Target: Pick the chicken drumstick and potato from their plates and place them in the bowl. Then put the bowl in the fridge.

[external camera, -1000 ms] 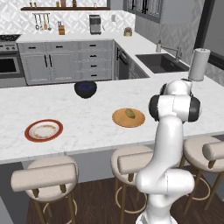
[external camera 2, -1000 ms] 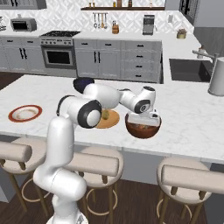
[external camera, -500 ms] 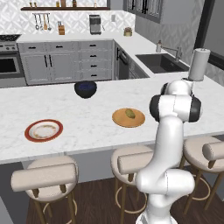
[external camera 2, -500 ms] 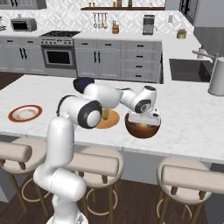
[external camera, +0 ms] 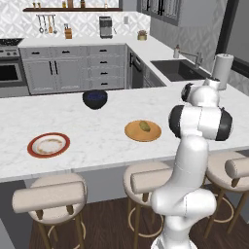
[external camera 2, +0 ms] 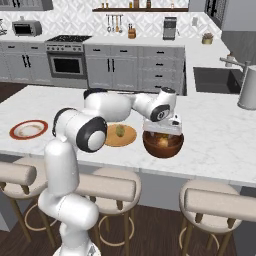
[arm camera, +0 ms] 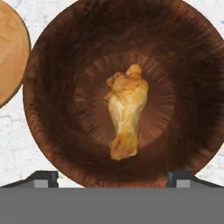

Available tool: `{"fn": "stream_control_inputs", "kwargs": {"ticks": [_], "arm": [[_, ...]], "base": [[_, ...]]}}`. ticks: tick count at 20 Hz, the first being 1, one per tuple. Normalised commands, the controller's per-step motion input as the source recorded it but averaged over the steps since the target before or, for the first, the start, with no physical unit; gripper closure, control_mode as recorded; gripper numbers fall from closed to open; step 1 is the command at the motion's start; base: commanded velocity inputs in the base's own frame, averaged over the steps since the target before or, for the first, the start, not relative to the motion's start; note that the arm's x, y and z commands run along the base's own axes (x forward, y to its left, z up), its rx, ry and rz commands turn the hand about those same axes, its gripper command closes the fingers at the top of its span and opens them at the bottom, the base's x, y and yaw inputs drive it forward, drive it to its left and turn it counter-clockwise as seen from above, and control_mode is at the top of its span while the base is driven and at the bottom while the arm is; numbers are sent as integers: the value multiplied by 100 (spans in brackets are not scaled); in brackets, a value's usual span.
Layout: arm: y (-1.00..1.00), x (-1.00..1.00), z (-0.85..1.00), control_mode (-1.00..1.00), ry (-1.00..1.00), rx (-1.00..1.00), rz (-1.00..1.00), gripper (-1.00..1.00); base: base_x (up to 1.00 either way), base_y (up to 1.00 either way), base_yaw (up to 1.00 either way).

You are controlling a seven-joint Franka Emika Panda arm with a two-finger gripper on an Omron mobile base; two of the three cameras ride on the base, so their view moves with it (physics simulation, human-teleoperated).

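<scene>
The white marble counter (external camera 2: 215, 135) is seen carrying all containers. The red-rimmed white plate (external camera 2: 28, 129) is placed at the far left, and nothing but a faint smear is made out on it. The orange-tan plate (external camera 2: 120, 135) is set mid-counter, and the potato (external camera 2: 120, 130) is lying on it. The brown bowl (external camera 2: 163, 145) is placed just right of that plate, close but apart, with a sliver of counter seen between them in the hand view. The chicken drumstick (arm camera: 126, 109) is lying at the bottom of the bowl (arm camera: 57, 109), free of the fingers. The gripper (external camera 2: 162, 133) is held directly over the bowl with jaws spread wide and nothing held; the fingertips (arm camera: 43, 178) are seen well apart, at the bowl's rim on either side.

Against the earlier frames, a shift is seen in the arm's pose, but the gripper is kept over the bowl, and plates, potato and bowl are left where they were.

Counted: two plates, two bowls, one drumstick, one potato, one gripper. Three stools (external camera 2: 102, 186) are counted along the near counter edge.
</scene>
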Motion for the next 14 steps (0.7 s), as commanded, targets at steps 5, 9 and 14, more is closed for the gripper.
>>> {"fn": "stream_control_inputs", "kwargs": {"ticks": [5,9,14], "arm": [[95,-11,19,-100,-17,-22,-14,-100],[82,2,54,-100,-10,-4,-11,-100],[81,0,20,-100,0,0,-2,-100]], "base": [[0,0,0],[0,0,0],[0,0,0]]}}
